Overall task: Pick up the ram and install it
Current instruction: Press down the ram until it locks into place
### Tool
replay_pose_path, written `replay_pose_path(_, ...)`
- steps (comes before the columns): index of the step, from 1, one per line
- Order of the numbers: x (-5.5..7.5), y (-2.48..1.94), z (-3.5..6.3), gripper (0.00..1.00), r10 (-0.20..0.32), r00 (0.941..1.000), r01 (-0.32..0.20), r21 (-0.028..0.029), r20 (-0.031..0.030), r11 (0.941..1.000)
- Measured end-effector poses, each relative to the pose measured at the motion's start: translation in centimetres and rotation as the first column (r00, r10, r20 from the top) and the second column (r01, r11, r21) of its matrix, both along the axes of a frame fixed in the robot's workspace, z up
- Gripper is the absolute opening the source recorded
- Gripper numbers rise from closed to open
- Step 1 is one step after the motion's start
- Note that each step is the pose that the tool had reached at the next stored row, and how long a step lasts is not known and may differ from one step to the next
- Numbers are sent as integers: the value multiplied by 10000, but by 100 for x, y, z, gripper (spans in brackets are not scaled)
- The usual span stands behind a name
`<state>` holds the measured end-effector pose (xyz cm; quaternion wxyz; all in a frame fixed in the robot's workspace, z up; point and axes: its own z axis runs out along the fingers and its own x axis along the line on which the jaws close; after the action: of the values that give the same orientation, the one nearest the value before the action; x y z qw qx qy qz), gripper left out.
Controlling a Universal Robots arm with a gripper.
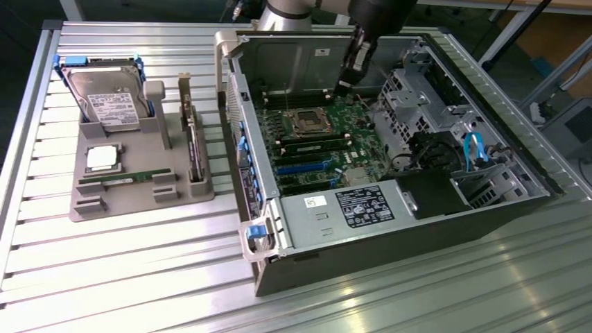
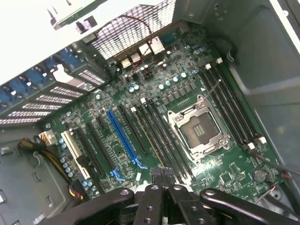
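Note:
The ram (image 1: 123, 179), a thin green stick, lies in a front slot of the grey parts tray (image 1: 93, 208) at the exterior view's left. My gripper (image 1: 344, 86) hangs inside the open computer case (image 1: 407, 229), over the far edge of the motherboard (image 1: 356, 121) and beyond the empty processor socket (image 1: 306, 123). Its fingertips (image 2: 161, 171) are pressed together with nothing between them. In the wrist view the socket (image 2: 197, 129) and the long memory slots (image 2: 159, 136) lie below it. Another green stick (image 1: 312, 143) seems seated in a slot beside the socket.
The tray also carries a hard drive (image 1: 109, 97), a square silver processor chip (image 1: 102, 158) and an upright expansion card (image 1: 191, 135). Case walls, a drive cage (image 1: 407, 104) and a power supply (image 1: 365, 205) hem in the motherboard. Everything rests on a ribbed metal table (image 1: 129, 277).

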<state>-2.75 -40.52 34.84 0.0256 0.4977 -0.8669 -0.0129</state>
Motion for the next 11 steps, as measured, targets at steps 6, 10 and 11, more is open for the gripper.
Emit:
replay_pose_path(6, 0, 0, -6, 10, -1016, 9948, 1016, 0, 0, 9948)
replay_pose_path(10, 0, 0, -10, 10, -1603, 9871, 1603, 0, 0, 9871)
replay_pose_path(11, 0, 0, -11, 10, -1731, 9849, 1731, 1, 0, 9849)
